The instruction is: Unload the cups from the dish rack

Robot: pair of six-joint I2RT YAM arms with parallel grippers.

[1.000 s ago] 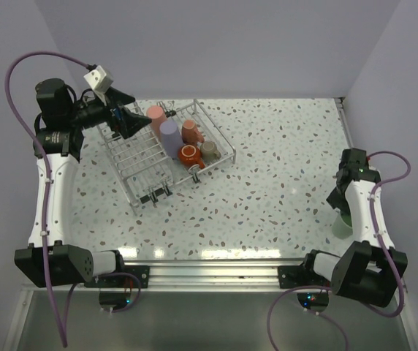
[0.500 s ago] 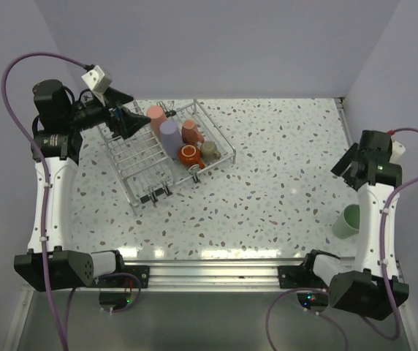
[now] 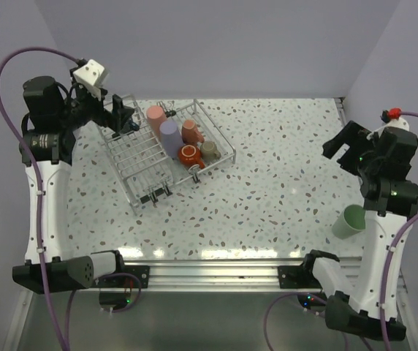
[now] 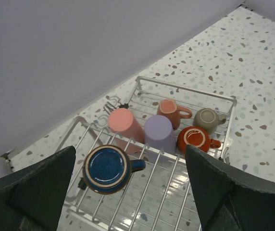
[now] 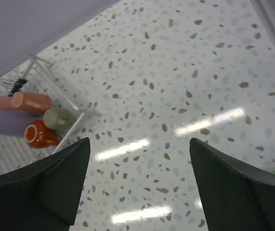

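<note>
Now | left gripper (image 3: 121, 117) above dish rack (image 3: 145, 175) | dark blue cup (image 4: 105, 168) beneath

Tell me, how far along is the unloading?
Done: one mint-green cup sits on the table. In hand: nothing; left gripper, by the dish rack, and right gripper are open, empty. Left in the rack: pink tumbler, lavender tumbler, salmon mug, beige mug, orange-red mug, dark blue mug.

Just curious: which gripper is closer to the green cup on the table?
Right. The right gripper is raised beyond the green cup; the left gripper hovers over the dish rack, far away.
</note>
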